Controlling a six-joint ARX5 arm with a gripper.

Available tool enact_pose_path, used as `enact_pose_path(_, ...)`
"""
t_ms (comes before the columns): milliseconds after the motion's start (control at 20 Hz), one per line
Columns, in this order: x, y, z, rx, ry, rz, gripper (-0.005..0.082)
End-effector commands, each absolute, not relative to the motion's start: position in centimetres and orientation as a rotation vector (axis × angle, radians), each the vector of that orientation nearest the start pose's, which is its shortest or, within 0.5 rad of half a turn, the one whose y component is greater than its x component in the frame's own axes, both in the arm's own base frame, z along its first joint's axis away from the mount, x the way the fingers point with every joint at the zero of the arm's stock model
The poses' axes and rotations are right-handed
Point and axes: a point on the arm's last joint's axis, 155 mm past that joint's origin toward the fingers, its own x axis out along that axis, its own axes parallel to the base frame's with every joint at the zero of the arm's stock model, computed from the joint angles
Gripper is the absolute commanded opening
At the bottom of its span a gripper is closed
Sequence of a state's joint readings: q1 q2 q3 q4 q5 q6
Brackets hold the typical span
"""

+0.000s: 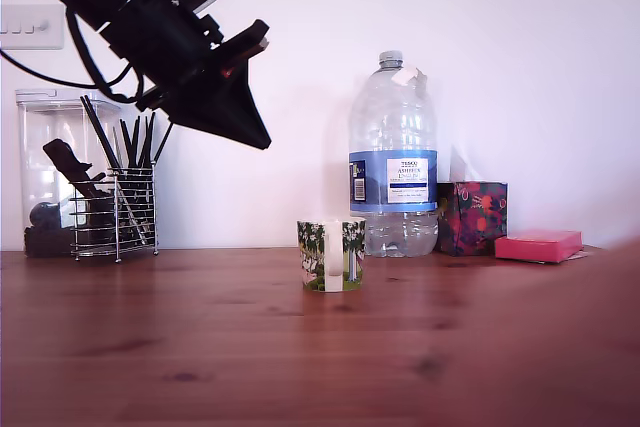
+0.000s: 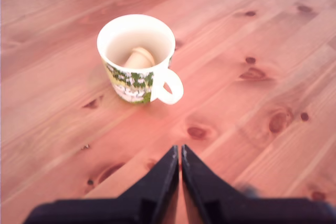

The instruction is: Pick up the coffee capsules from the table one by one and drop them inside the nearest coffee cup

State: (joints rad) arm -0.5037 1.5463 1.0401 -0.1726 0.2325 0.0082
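The coffee cup (image 1: 332, 254) with its green tree print and white handle stands on the reddish-brown wooden table (image 1: 200, 347), just in front of a water bottle. From the wrist view, a cream-beige coffee capsule (image 2: 138, 58) lies tilted inside the cup (image 2: 137, 59). No other capsule shows on the table. My gripper (image 1: 258, 137) hangs high above the table, up and toward the exterior view's left of the cup. Its black fingers (image 2: 179, 156) are pressed together with nothing between them.
A tall clear water bottle (image 1: 393, 157) stands behind the cup. A patterned tissue box (image 1: 472, 217) and a pink block (image 1: 538, 245) sit at the exterior view's right. A wire utensil holder (image 1: 115, 207) and a clear container (image 1: 45, 167) stand at the back left.
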Motion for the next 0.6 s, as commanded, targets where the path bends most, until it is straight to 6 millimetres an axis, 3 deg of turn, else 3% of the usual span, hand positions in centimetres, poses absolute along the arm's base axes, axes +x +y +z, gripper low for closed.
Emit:
enact_pose_path(0,36.7,-25.1,14.7,0.102,0.678,-0.707,-0.0019)
enact_pose_path(550,33.5,-25.9,11.6,0.058,0.694,-0.820,-0.0019)
